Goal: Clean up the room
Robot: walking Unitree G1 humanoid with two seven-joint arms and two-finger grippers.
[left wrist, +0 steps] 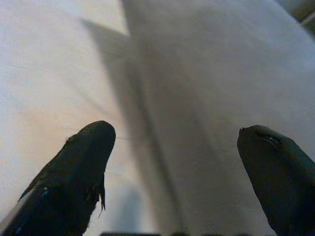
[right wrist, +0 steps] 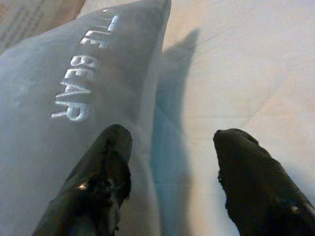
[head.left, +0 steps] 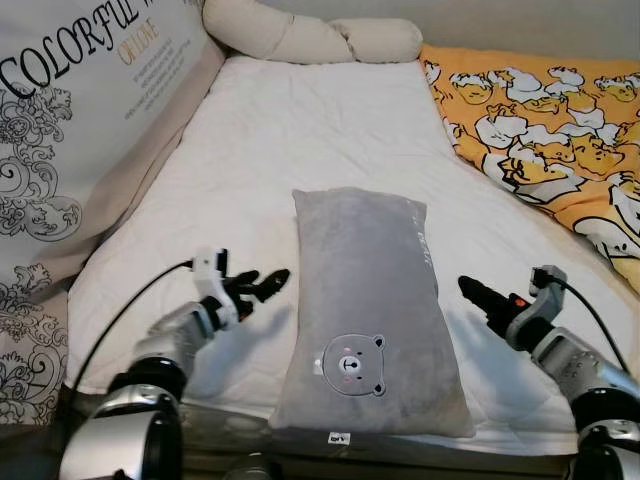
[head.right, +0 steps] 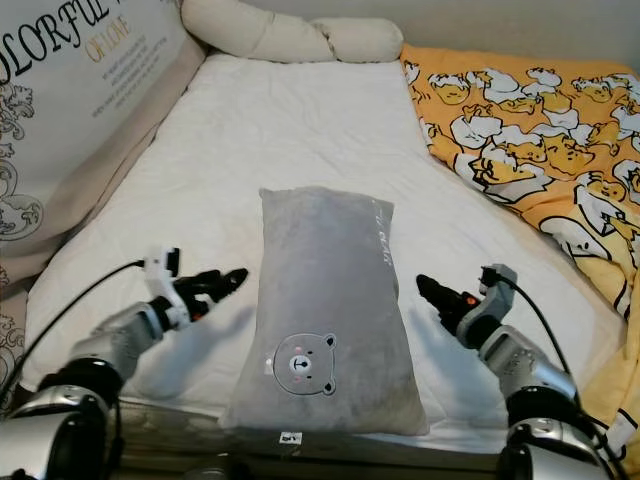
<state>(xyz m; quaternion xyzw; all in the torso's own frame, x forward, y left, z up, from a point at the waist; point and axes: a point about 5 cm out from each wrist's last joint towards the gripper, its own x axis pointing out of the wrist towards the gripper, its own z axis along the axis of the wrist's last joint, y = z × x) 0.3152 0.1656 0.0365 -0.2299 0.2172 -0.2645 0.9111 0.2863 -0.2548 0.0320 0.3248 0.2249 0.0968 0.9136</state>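
I see the grey bear pillow (head.left: 365, 310) lying flat on the white mattress (head.left: 290, 130), its long axis running 12 to 6 o'clock, the bear face at the 6 o'clock end and stitched lettering ending "BEAR" along its 3 o'clock edge. My left gripper (head.left: 262, 286) hovers just off its 9 o'clock side, my right gripper (head.left: 473, 292) just off its 3 o'clock side, each with fingers spread and holding nothing. A cushion printed "COLORFUL" (head.left: 70, 110) stands at 10 o'clock, a yellow duck blanket (head.left: 540, 120) at 2 o'clock.

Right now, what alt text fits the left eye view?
A grey bear pillow lies lengthwise on a white mattress, with the left hand and right hand open on either side of it. An orange duck-print blanket lies to its right.
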